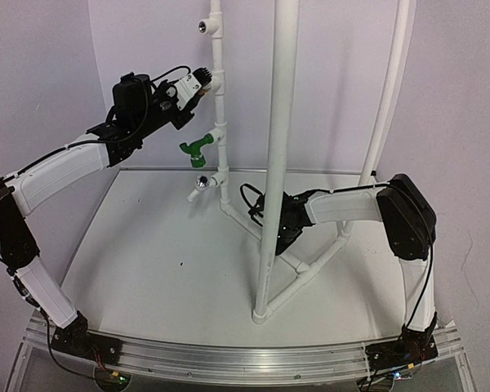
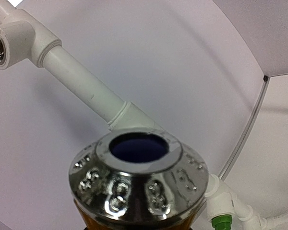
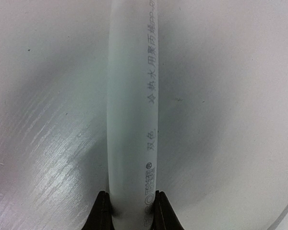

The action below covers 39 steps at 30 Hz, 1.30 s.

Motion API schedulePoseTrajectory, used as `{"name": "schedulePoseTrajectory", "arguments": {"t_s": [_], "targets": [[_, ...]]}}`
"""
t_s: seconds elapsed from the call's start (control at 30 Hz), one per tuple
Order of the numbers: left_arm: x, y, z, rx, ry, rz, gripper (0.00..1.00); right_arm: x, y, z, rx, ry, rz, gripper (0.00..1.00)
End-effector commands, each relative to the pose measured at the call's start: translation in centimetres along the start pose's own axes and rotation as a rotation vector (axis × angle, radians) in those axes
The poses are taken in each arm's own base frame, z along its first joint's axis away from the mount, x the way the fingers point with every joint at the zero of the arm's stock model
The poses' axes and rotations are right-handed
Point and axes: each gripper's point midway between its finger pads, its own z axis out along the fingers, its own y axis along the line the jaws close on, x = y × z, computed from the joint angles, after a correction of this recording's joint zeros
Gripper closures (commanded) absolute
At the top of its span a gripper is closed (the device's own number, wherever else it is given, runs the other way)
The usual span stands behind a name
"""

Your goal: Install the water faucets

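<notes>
Left end effector [image 1: 188, 88] is raised at the white riser pipe [image 1: 218, 106] and closed on the brass faucet [image 1: 199, 79]. Its fingers are hidden in the left wrist view, where the faucet's chrome knob [image 2: 139, 177] fills the bottom over an amber body. The faucet's tip sits at the second tee [image 1: 220, 80]; can't tell if it is threaded in. Top tee [image 1: 206, 27] is open, threaded hole visible [image 2: 0, 48]. Green faucet [image 1: 196, 149] is mounted on the third tee, spout down, just below the left end effector. A shiny fitting [image 1: 200, 186] is on the lowest tee; type unclear. Right end effector [image 1: 276, 227] is low over the white surface [image 1: 147, 261], clamped on the slanted base pipe [image 3: 132, 120], one finger touching each side.
</notes>
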Motion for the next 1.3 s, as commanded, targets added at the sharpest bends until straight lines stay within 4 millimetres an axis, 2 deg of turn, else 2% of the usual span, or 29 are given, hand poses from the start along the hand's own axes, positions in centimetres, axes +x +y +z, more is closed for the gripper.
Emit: {"name": "schedulePoseTrajectory", "arguments": {"t_s": [0.0, 0.17, 0.5, 0.67, 0.73, 0.83, 0.93, 1.1, 1.2, 1.27], "targets": [[-3.8, -3.5, -1.4, 0.144, -0.116, -0.112, 0.98, -0.1, 4.1, 0.3, -0.100, -0.020, -0.111, 1.00], [-4.3, -2.5, -2.1, 0.120, -0.124, -0.206, 1.00, -0.2, 4.0, 0.2, -0.098, -0.023, -0.106, 1.00], [-4.6, -2.1, -3.4, 0.124, -0.119, -0.266, 1.00, -0.9, 4.0, 0.4, -0.098, -0.030, -0.060, 1.00], [-5.3, 0.1, -4.0, 0.055, -0.117, -0.399, 1.00, -1.0, 4.0, 0.4, -0.098, -0.032, -0.062, 1.00], [-5.5, 1.7, -4.5, 0.003, -0.105, -0.541, 1.00, -1.1, 4.0, 0.3, -0.098, -0.034, -0.060, 1.00], [-4.4, 4.5, -5.0, -0.116, -0.034, -0.877, 1.00, -1.2, 4.0, 0.3, -0.098, -0.037, -0.058, 1.00], [-3.3, 4.6, -5.2, -0.130, 0.032, -1.166, 1.00, -1.5, 4.0, 0.4, -0.097, -0.041, -0.051, 1.00], [-1.3, 5.3, -5.8, -0.158, 0.033, -1.558, 1.00, -1.8, 4.0, 0.5, -0.097, -0.044, -0.048, 1.00], [0.8, 6.0, -6.1, -0.166, 0.024, -1.755, 1.00, -1.9, 4.0, 0.5, -0.097, -0.046, -0.047, 1.00], [1.3, 5.9, -5.9, -0.150, 0.021, -1.824, 1.00, -1.9, 4.0, 0.5, -0.100, -0.046, -0.050, 1.00]]}}
